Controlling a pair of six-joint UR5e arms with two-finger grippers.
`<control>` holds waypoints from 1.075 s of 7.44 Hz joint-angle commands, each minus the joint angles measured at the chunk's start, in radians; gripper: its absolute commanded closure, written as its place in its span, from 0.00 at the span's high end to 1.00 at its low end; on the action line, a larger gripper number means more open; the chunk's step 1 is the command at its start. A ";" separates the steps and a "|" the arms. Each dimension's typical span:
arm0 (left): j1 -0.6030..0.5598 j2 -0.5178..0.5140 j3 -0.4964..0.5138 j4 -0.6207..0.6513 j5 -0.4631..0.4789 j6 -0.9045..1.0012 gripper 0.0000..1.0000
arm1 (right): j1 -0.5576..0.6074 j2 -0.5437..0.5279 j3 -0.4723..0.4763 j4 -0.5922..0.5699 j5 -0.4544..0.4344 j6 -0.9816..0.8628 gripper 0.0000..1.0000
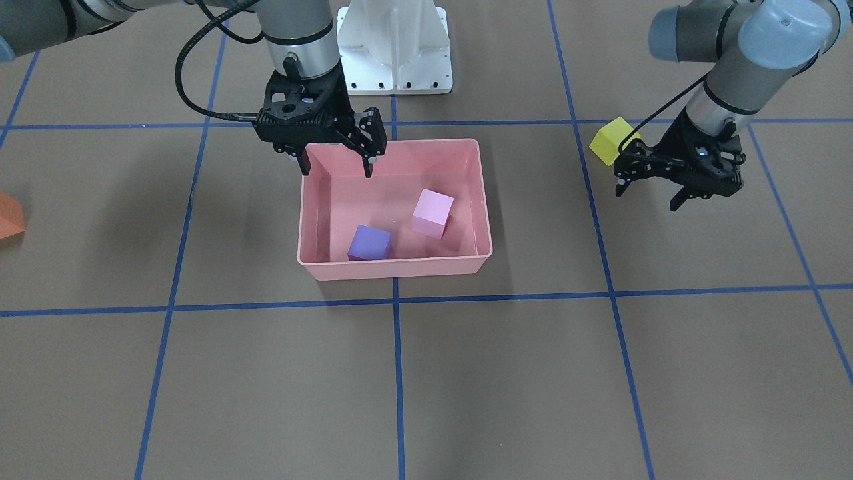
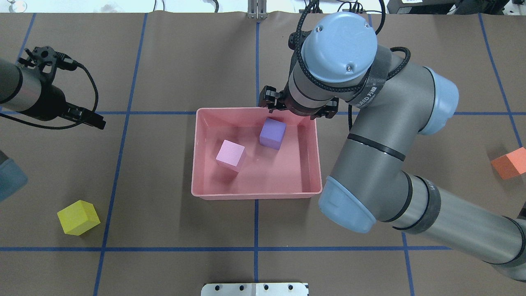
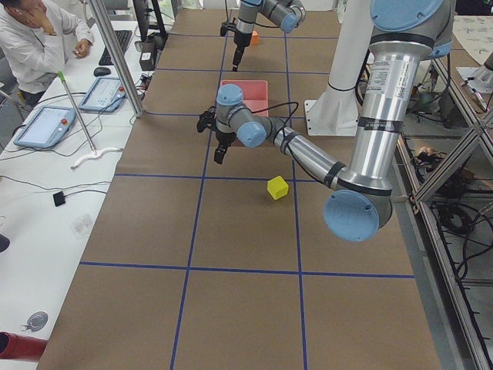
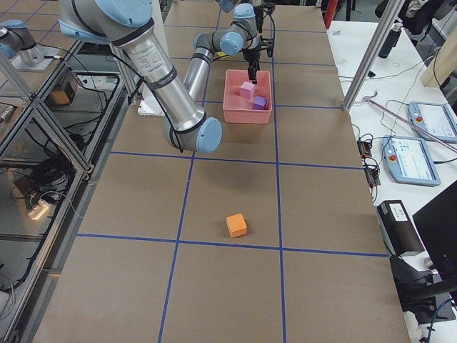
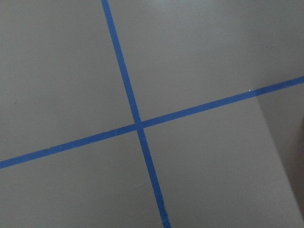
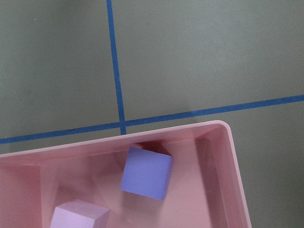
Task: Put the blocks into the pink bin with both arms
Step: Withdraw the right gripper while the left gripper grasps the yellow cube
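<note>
The pink bin (image 1: 393, 269) sits mid-table and holds the light pink block (image 1: 432, 213) and the purple block (image 1: 368, 243). My right gripper (image 1: 336, 163) hangs open and empty above the bin, over its side with the purple block (image 6: 146, 173). The yellow block (image 1: 610, 141) lies on the table on my left. My left gripper (image 1: 648, 198) is open and empty, raised just beyond it on the side away from my base. The orange block (image 1: 10, 217) lies far out on my right, also in the overhead view (image 2: 511, 163). The left wrist view shows only table.
The white pedestal base (image 1: 393, 47) stands behind the bin. Blue tape lines (image 1: 396, 373) mark a grid on the brown table. A person and control pendants show beside the table in the exterior left view (image 3: 31, 46).
</note>
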 commanded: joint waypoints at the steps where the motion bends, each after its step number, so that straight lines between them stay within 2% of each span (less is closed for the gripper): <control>1: 0.044 0.138 -0.020 -0.134 0.003 -0.066 1.00 | 0.082 -0.040 0.003 -0.006 0.056 -0.123 1.00; 3: 0.125 0.189 -0.077 -0.165 0.058 -0.091 1.00 | 0.131 -0.068 0.003 -0.001 0.075 -0.212 1.00; 4: 0.182 0.236 -0.103 -0.224 0.062 -0.089 1.00 | 0.160 -0.085 0.006 0.000 0.113 -0.246 1.00; 6: 0.327 0.354 -0.118 -0.376 0.181 -0.071 0.99 | 0.205 -0.137 0.035 0.002 0.142 -0.334 1.00; 8: 0.352 0.375 -0.126 -0.385 0.198 0.094 0.93 | 0.234 -0.155 0.041 0.002 0.156 -0.384 1.00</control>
